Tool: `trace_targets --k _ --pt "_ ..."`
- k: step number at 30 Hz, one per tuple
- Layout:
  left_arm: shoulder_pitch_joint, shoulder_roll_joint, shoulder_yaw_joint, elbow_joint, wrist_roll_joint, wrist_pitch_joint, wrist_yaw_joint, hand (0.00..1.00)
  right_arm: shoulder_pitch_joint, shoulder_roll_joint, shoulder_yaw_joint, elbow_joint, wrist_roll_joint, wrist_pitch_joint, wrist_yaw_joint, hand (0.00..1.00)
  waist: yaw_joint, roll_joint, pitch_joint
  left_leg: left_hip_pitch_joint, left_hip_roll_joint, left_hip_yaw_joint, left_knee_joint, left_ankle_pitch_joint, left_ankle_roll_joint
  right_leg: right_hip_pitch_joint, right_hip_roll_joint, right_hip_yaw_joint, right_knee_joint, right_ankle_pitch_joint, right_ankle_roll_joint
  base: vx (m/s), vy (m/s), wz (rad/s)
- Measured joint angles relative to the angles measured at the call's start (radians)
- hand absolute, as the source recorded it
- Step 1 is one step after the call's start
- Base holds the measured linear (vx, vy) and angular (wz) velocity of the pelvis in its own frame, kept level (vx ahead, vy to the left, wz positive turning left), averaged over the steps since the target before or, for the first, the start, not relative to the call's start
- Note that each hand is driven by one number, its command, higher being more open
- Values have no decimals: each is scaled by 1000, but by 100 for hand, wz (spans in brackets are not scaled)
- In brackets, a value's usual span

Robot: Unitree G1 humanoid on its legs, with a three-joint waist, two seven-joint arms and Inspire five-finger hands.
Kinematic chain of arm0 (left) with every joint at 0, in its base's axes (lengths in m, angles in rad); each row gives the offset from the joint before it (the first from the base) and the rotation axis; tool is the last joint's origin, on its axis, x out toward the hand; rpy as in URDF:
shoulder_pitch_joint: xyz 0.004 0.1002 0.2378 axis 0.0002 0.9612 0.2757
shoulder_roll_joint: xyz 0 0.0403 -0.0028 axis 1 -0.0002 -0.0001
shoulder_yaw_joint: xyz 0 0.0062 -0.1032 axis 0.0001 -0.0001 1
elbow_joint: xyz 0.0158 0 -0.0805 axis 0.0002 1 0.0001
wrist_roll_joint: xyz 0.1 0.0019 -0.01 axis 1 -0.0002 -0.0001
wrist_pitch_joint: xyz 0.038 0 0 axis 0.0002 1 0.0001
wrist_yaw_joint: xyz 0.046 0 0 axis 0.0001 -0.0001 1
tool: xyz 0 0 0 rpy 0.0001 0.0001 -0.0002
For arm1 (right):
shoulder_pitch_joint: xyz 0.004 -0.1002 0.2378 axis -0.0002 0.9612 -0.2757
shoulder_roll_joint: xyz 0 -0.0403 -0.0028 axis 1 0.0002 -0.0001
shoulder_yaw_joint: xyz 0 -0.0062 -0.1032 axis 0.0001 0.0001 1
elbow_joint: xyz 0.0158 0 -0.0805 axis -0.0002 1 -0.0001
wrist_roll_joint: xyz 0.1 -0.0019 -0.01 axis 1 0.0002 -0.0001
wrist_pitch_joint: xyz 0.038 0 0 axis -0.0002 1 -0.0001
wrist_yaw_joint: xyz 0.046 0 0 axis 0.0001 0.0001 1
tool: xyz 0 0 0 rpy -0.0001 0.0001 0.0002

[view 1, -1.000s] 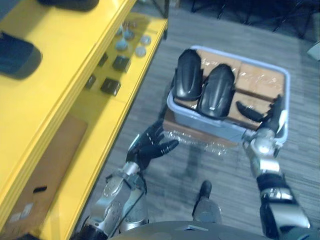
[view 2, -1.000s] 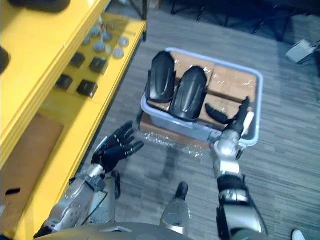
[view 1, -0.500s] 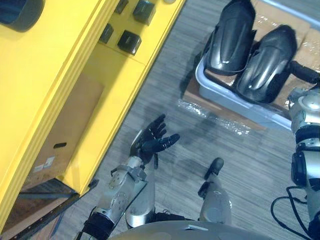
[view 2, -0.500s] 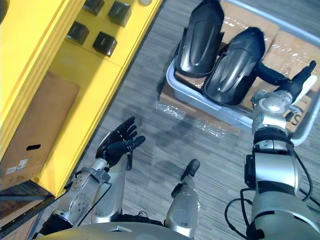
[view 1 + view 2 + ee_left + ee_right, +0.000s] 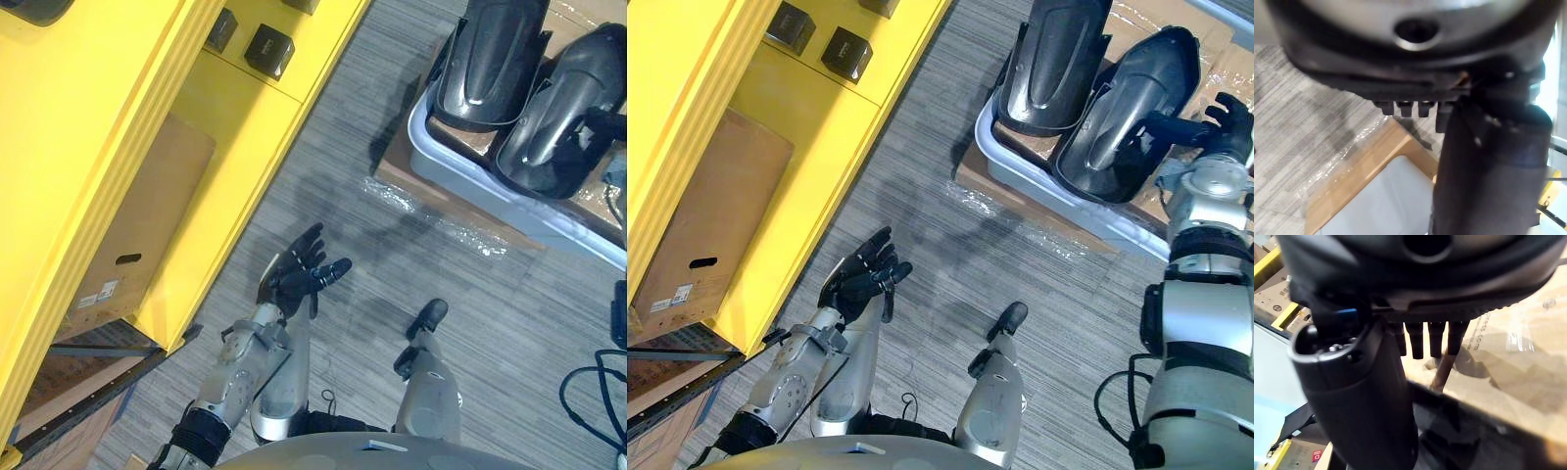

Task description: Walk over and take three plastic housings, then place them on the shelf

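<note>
Glossy black plastic, moulded into long curved shells, sits at the far right of your scene. These are the housings. The left housing [image 5: 1053, 59] and the right housing [image 5: 1127, 113] stand side by side, touching, in a pale grey plastic bin [image 5: 1048, 191]. The bin rests on a film-wrapped cardboard base [image 5: 968, 174] on the grey striped floor [image 5: 950, 245]. Two housings are plain to see; I cannot tell whether a third lies behind them.

Each housing lies on top of the cardboard boxes that fill the bin. The left housing's long axis runs near to far. The right housing's axis slants from near left to far right, with its rounded outer side facing up.

Your right hand [image 5: 1218, 125] is at the right long side of the right housing with its fingers spread and straight, gripping nothing. It looks placed to take hold, though I cannot tell whether it touches the shell. Your left hand [image 5: 862, 284] hangs over bare floor, palm up and fingers relaxed, well apart from the bin. It looks idle, or ready to receive.

The bright yellow metal shelf [image 5: 823, 127] runs along the left, carrying small black blocks [image 5: 847, 54]. A brown cardboard box [image 5: 710, 225] sits beneath it.
</note>
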Motion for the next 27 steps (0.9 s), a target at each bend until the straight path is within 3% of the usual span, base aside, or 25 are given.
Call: trace_targets --k 11,15,19,25,27 --pt "20 4 -10 -10 0 -3 7 100 -18 35 -61 47 -67 110 -2 0 -5 -4 2 130 23 12 -123 54 -20 42 13 0 47 -41 -37 -6 -42 -2" --pt "45 22 10 -68 -1 -3 10 100 -12 66 -91 60 -87 155 -20 0 -7 -22 8 190 28 23 -188 82 -26 64 15 1 52 -43 -42 13 -11 -2" --pt "69 42 18 -101 0 -3 9 100 25 76 -131 80 -110 163 -46 0 -10 -28 8 253 29 27 -238 101 -28 95 14 1 70 -50 -52 4 -2 1" --pt "102 74 30 -144 4 0 6 100 90 83 -175 73 -198 156 -164 0 -26 -56 3 344 29 46 -348 157 -32 124 13 6 77 -60 -63 -23 -9 -4" --pt "117 88 38 -173 14 16 6 100 128 95 -184 48 -206 154 -204 0 -31 -86 -6 363 28 60 -388 179 -39 123 10 7 71 -88 -51 -65 -61 -13"
